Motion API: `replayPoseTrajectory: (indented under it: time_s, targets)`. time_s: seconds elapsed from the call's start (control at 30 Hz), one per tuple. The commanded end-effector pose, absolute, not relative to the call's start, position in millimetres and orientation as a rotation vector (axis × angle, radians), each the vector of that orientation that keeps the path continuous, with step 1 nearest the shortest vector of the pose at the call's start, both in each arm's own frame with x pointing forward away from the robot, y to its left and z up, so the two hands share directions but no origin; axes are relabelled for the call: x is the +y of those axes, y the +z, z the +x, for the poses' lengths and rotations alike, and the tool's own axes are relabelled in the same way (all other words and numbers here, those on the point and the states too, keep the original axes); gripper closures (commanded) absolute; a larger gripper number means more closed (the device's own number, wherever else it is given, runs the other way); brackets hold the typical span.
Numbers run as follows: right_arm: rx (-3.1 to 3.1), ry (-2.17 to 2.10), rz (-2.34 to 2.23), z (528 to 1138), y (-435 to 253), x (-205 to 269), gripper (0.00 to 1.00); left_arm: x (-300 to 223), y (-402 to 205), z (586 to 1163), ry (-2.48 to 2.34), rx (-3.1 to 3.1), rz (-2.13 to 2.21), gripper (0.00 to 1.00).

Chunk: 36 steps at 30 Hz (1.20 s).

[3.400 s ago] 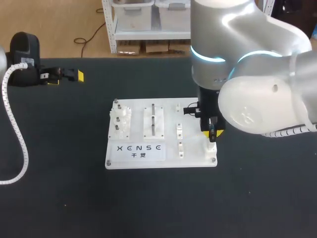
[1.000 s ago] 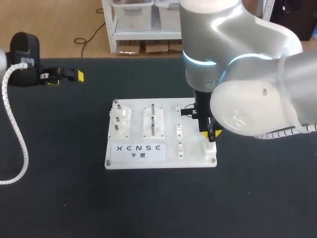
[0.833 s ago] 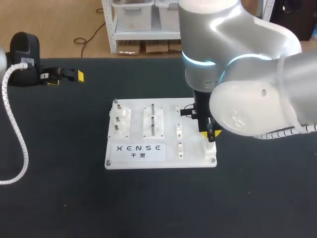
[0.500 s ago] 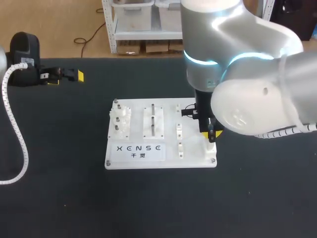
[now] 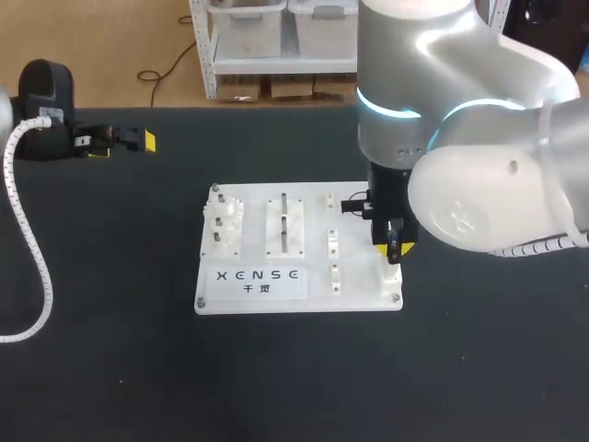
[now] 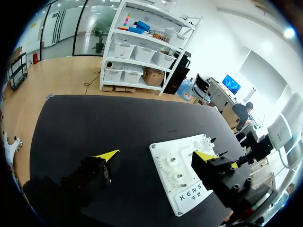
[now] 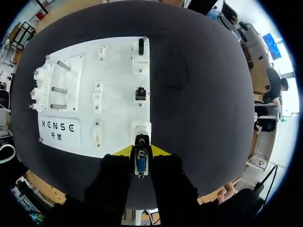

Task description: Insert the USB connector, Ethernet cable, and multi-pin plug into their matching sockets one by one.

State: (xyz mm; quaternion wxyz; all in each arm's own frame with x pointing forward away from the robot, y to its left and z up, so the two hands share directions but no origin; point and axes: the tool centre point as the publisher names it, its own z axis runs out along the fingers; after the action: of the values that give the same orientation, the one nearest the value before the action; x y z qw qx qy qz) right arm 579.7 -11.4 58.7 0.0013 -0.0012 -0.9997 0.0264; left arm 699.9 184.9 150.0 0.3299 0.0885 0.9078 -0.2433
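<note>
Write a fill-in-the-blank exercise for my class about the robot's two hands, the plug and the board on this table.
1. The right hand is shut on a plug with a ____ face.
2. That hand is above one corner of the ____ board.
3. The left hand, far from the board, is ____ and holds nothing.
4. The board lies on a ____ table.

Missing words: blue; white; open; black.

A broad table (image 5: 110, 368) topped with plain matte black.
</note>
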Motion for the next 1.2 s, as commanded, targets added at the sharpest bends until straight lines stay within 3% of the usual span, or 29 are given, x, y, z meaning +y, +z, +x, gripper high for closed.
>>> replayPoseTrajectory:
  time_s: [0.03,1.2]
  targets:
    - [-3.148,0.083,-0.004,576.2,52.5,-8.8,1.0,184.9,150.0,699.9,-0.636,2.374,0.231,0.0]
    - [-3.16,0.106,-0.027,582.3,57.0,-12.1,1.0,184.9,150.0,699.9,-0.636,2.374,0.231,0.0]
